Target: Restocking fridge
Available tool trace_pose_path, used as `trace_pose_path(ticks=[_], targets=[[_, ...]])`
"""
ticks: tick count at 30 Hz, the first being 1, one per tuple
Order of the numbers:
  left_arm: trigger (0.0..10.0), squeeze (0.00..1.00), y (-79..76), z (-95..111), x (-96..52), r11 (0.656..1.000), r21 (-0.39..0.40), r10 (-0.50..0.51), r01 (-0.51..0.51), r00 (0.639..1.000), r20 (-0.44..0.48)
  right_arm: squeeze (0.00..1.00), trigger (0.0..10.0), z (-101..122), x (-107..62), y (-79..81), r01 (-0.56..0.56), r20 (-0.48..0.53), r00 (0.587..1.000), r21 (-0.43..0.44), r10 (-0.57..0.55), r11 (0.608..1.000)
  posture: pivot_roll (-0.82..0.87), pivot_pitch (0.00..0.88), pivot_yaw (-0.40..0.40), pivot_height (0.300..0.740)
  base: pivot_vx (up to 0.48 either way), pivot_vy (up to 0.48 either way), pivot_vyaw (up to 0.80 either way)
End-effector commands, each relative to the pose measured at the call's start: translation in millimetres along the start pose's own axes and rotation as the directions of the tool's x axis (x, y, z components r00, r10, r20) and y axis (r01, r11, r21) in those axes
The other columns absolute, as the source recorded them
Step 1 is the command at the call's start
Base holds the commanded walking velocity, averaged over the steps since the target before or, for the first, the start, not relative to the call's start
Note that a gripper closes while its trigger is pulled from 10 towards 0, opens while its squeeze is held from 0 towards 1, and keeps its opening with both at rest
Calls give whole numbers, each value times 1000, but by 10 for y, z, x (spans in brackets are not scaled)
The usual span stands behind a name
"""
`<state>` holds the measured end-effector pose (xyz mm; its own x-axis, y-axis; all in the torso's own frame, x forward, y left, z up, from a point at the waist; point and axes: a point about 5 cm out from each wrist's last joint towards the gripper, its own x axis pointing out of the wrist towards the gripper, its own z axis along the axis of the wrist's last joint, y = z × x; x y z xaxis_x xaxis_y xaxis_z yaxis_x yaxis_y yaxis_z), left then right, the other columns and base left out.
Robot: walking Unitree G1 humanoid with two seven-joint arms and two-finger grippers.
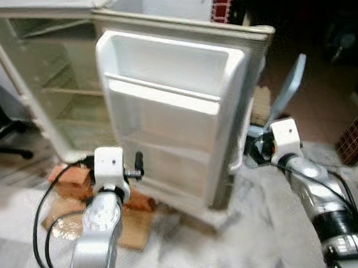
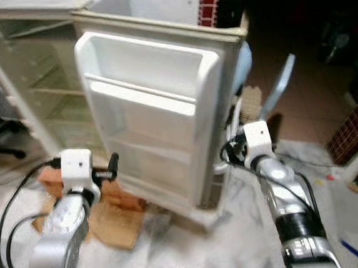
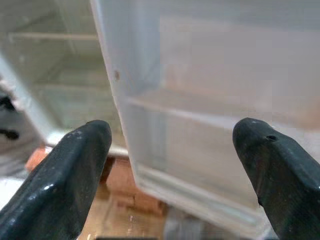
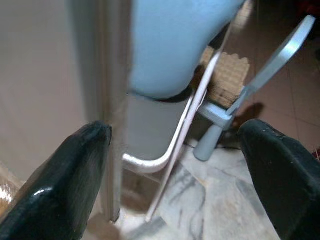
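Fridge door (image 1: 170, 109) stands swung wide, upright edge between both claws. Right claw (image 4: 175, 165), fingers spread and empty, sits just beside the door's free edge — nearer than the left claw (image 3: 170, 170), also spread, facing the door's empty shelves.

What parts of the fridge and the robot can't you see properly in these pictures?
- Fridge inside: the open door covers its right half in the eye views.
- Bricks under the fridge: partly hidden by the left gripper.
- Right gripper: its fingers are partly hidden behind its own white housing in the eye views.
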<state>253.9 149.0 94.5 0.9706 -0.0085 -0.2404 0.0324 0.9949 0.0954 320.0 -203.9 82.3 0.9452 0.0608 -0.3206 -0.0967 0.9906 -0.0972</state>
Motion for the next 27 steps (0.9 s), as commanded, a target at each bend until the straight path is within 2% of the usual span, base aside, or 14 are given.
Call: trace_pose_path(ticks=[1,7,10,12,14,20,27], targets=[[10000,0,-13,69,10,1000,5,-2,2,1000,28,0,10000,114,19,-66,30,54,998,22,-32,999,77,0,-43,740,0,-472,0],[10000,0,10,75,11,1000,-12,27,-26,999,30,0,10000,183,40,-30,30,102,994,37,-34,999,78,0,-45,740,0,-123,0],[10000,0,96,29,20,995,-39,97,-97,995,3,0,10000,274,67,7,37,154,987,34,-42,999,79,0,-45,740,0,0,0],[10000,0,114,14,22,993,-53,108,-109,994,-9,0,10000,297,75,15,41,162,986,20,-44,999,81,0,-46,740,0,0,800],[10000,0,199,-40,27,984,-70,158,-161,986,-44,0,10000,331,105,82,34,171,984,41,-40,999,84,0,-45,740,0,0,800],[10000,0,279,-97,20,974,-109,192,-200,978,-79,0,10000,357,149,252,15,177,984,44,-23,999,90,0,-39,740,0,0,800],[10000,0,272,-100,30,972,-124,191,-201,978,-83,0,10000,376,202,379,15,171,985,63,-25,998,98,0,-38,740,0,0,758]])
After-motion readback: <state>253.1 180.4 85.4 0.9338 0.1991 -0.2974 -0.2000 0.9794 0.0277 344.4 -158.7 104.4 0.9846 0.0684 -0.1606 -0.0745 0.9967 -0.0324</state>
